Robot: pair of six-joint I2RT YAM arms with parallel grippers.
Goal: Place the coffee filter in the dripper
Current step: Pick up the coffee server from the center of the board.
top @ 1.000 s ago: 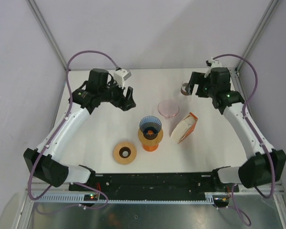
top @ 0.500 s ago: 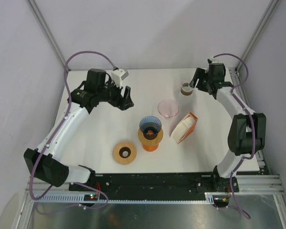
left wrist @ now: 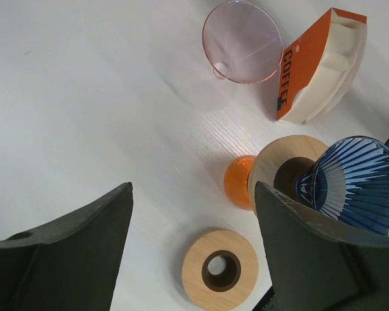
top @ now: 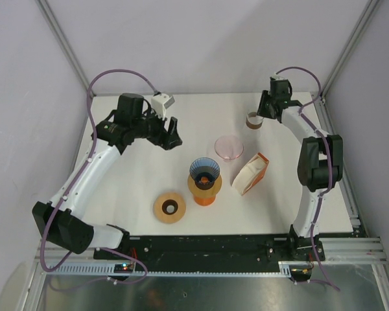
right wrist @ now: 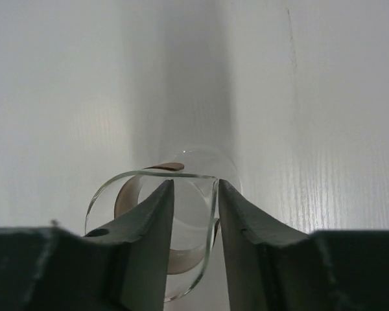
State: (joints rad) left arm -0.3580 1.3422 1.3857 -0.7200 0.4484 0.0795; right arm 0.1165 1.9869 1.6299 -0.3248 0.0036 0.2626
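The blue ribbed dripper [top: 204, 170] [left wrist: 356, 181] stands mid-table on a wooden collar and an orange stand [top: 204, 193]. To its right lies the orange coffee filter pack [top: 249, 173] [left wrist: 318, 71], white filters showing at its open end. My left gripper [top: 172, 137] [left wrist: 193, 220] hangs open and empty above the table, left of the dripper. At the back right, my right gripper [top: 260, 115] [right wrist: 196, 188] straddles the rim of a glass cup [top: 252, 120] [right wrist: 126, 194]. One finger is inside the cup and one outside, and the jaws are narrow but not clamped.
A pink glass cone [top: 229, 147] [left wrist: 242, 42] stands upright behind the filter pack. A loose wooden ring [top: 170, 208] [left wrist: 220, 265] lies front left of the dripper. The back wall stands right behind the glass cup.
My right arm has stretched toward the back wall, bringing its gripper onto the glass cup's rim, and its jaws have narrowed a lot. The left arm has hardly moved.
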